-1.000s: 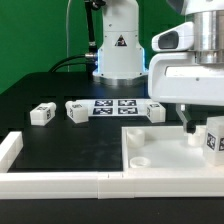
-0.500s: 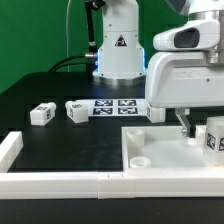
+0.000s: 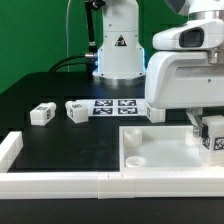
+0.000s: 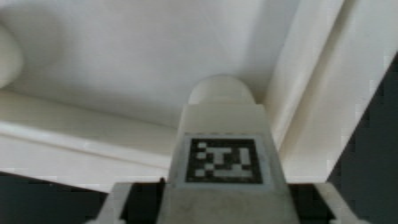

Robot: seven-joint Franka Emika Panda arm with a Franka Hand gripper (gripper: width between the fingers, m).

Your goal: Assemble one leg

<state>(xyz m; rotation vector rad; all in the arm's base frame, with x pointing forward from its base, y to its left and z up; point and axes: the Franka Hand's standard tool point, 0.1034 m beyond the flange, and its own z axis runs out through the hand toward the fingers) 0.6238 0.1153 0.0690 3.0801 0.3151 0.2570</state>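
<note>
One leg [image 3: 213,136], a white block with a tag, stands at the near right corner of the white tray-like piece [image 3: 150,168] on the exterior view's right. My gripper [image 3: 207,127] is down over it. In the wrist view the leg [image 4: 226,130] runs out from between my gripper [image 4: 228,198], tag face up, with the dark fingers [image 4: 157,206] pressed on its two sides. Its rounded end lies over the tray's inner floor. Two more legs [image 3: 42,114] [image 3: 78,111] lie on the black table to the left. A third [image 3: 157,112] is partly hidden behind my arm.
The marker board [image 3: 115,105] lies flat behind the loose legs, in front of the robot base [image 3: 118,50]. A low white wall [image 3: 60,183] runs along the table's front edge, with a corner piece [image 3: 9,150] at the left.
My gripper has closed in on the leg at the tray's near right corner. The other legs have not moved.
</note>
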